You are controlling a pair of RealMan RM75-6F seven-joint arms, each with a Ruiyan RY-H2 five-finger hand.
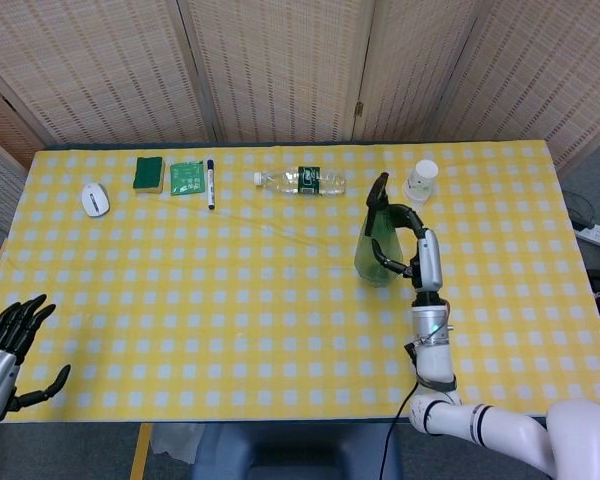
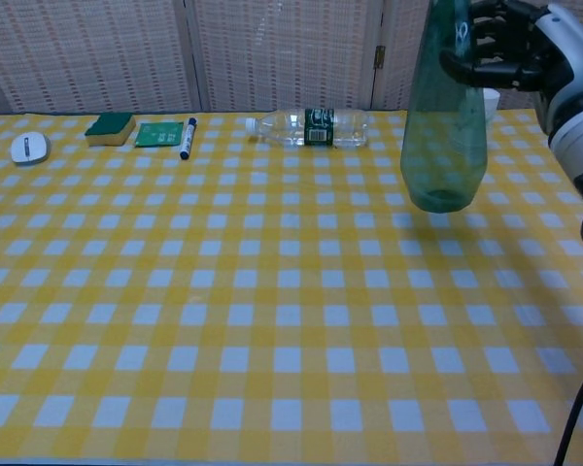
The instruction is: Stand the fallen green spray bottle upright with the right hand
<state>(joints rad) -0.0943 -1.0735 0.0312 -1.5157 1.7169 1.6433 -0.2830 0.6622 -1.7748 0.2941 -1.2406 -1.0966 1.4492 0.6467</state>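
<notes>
The green spray bottle [image 1: 378, 245] is upright, held in the air above the yellow checked table [image 1: 230, 300]; its black nozzle points up. In the chest view the spray bottle [image 2: 444, 136] hangs with its base clear of the cloth and its top cut off by the frame. My right hand [image 1: 418, 256] grips it from the right side, fingers wrapped round the body; the right hand [image 2: 510, 44] shows at the top right of the chest view. My left hand [image 1: 10, 345] stays at the table's near left corner, fingers spread, holding nothing.
A clear water bottle [image 1: 300, 181] lies on its side at the back centre. A paper cup [image 1: 420, 181] stands just behind the held bottle. At the back left are a white mouse [image 1: 95, 198], a green sponge [image 1: 148, 172], a green card [image 1: 185, 177] and a marker [image 1: 209, 182].
</notes>
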